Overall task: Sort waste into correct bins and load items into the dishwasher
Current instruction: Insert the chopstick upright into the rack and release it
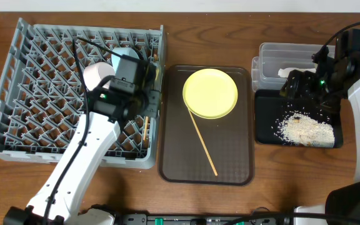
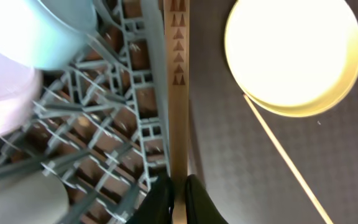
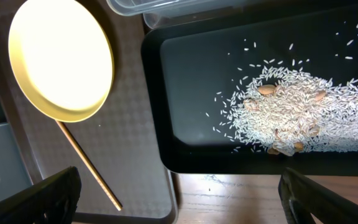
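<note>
L gripper [image 2: 178, 202] clamps a chopstick [image 2: 178, 93] against right wall of dish rack [image 1: 17, 81]; R gripper [image 3: 182, 205], fingers spread wide, hangs over rice [image 3: 303, 118] in black tray [image 3: 191, 81].

The table [image 1: 217, 31] is viewed whole from straight above by the overhead camera, while the yellow plate [image 1: 210, 94] is shared by all views, caught closely downward from either side by the wrist cameras.

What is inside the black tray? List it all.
The black tray holds a pile of white rice with a few tan bits mixed in. Overhead, the right arm covers its far end, hiding anything there.
</note>
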Tool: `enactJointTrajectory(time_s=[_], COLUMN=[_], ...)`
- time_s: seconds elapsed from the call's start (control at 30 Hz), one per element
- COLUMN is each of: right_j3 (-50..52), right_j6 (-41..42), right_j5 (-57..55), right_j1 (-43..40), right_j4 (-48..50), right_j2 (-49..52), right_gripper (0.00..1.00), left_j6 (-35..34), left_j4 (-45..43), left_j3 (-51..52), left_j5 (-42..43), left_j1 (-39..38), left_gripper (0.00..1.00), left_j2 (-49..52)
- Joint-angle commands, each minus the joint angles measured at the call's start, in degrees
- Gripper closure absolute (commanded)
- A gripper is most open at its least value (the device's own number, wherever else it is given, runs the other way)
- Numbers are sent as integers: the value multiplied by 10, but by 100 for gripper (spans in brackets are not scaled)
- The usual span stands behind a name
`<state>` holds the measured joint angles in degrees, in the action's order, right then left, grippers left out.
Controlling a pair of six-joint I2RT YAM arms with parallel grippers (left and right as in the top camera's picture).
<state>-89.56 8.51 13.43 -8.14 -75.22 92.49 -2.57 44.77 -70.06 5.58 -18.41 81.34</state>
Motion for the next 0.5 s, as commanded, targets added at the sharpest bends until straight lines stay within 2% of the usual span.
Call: enactJointTrajectory(time_s=[0.0,0.4,0.43,0.47], right_j3=[-6,-6,-6,-6], right_j6=[-5,-5,-5,-5], right_j5=[-1,-1,-1,-1], right_j1=[-5,-5,-5,-5], right_j4=[0,-2,-2,-2], right_j2=[-14,-14,-14,-14], right_gripper=[1,1,1,1], left_j6=[30,30,30,30], left_j4=[-15,-51,-53,-55], left_j3=[-12,-12,-12,-12], left_j5=[-7,-37,-37,-37], left_j1=[12,42,43,43], left_gripper=[92,91,83,69], left_j2=[26,117,117,117])
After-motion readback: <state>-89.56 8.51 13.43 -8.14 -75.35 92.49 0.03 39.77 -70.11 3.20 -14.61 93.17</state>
